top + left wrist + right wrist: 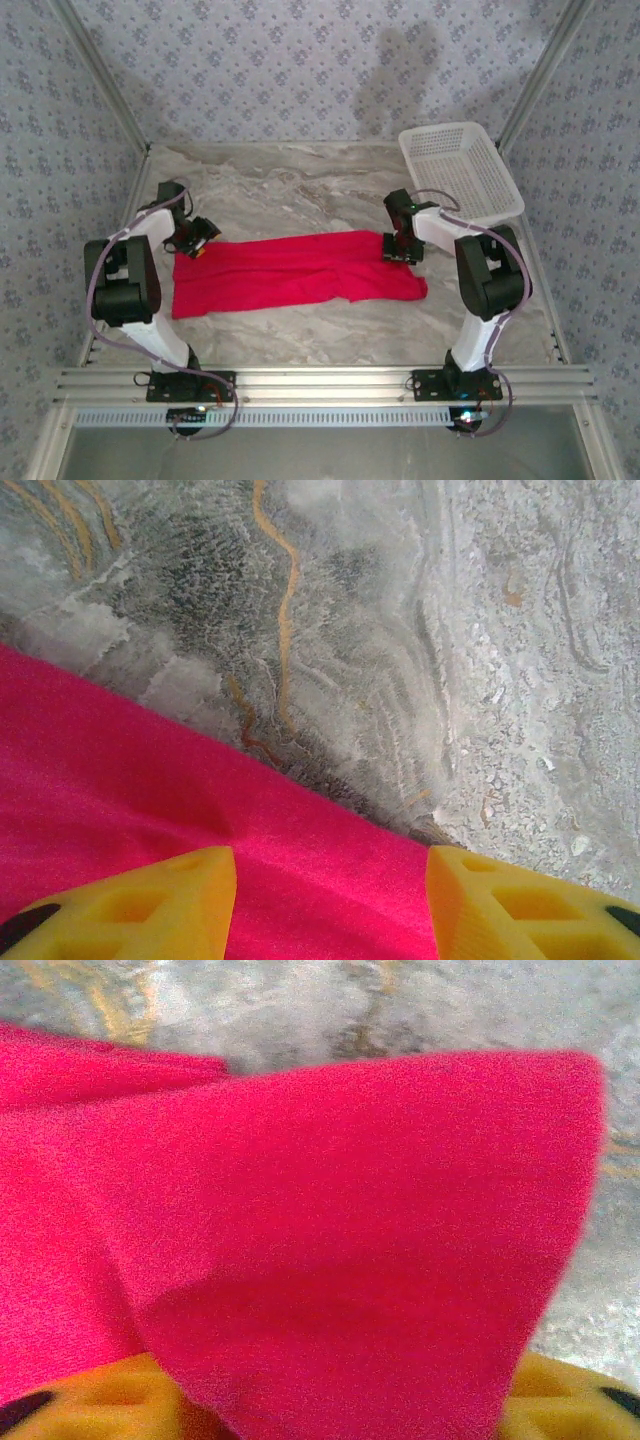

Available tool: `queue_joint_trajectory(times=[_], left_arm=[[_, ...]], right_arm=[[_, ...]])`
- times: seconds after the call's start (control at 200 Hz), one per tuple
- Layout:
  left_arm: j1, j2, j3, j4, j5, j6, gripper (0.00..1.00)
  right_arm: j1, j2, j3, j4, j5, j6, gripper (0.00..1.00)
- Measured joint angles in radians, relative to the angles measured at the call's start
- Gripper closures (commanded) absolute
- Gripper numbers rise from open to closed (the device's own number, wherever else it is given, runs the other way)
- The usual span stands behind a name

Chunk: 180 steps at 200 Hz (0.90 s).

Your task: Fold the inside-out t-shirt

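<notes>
The inside-out t-shirt [300, 275] is bright red and lies as a long, flat band across the middle of the marble table. My left gripper [197, 240] sits at its far left corner. In the left wrist view this gripper [330, 915] is open, its yellow fingers [170, 905] set apart on either side of the cloth [150, 810] near its edge. My right gripper [402, 250] is at the shirt's far right corner. There a raised flap of red cloth [350, 1240] covers the gap of the right gripper [340, 1415], whose yellow fingers [90, 1400] show wide apart.
A white mesh basket [460, 170] stands at the back right, just behind the right arm. Bare marble table [300, 190] stretches behind the shirt, and a strip [320, 335] lies in front of it. Patterned walls close in the back and sides.
</notes>
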Motion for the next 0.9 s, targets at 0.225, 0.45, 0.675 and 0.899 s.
queue_joint_trajectory(times=[0.225,0.45,0.675,0.899], left_arm=[[-0.022,0.0,-0.042,0.022,0.024,-0.013,0.48],[-0.097,-0.021,-0.045,0.034,0.073,-0.046,0.47],[-0.016,-0.126,0.044,-0.002,0.133,-0.046,0.47],[0.132,-0.213,0.067,-0.035,0.18,-0.053,0.47]], right_arm=[[-0.013,-0.035,-0.031,0.008,-0.003,0.017,1.0],[-0.092,-0.245,-0.105,-0.088,0.039,0.017,1.0],[-0.039,-0.409,-0.026,-0.18,0.077,0.034,1.0],[0.176,-0.428,0.188,-0.263,0.143,0.132,1.0]])
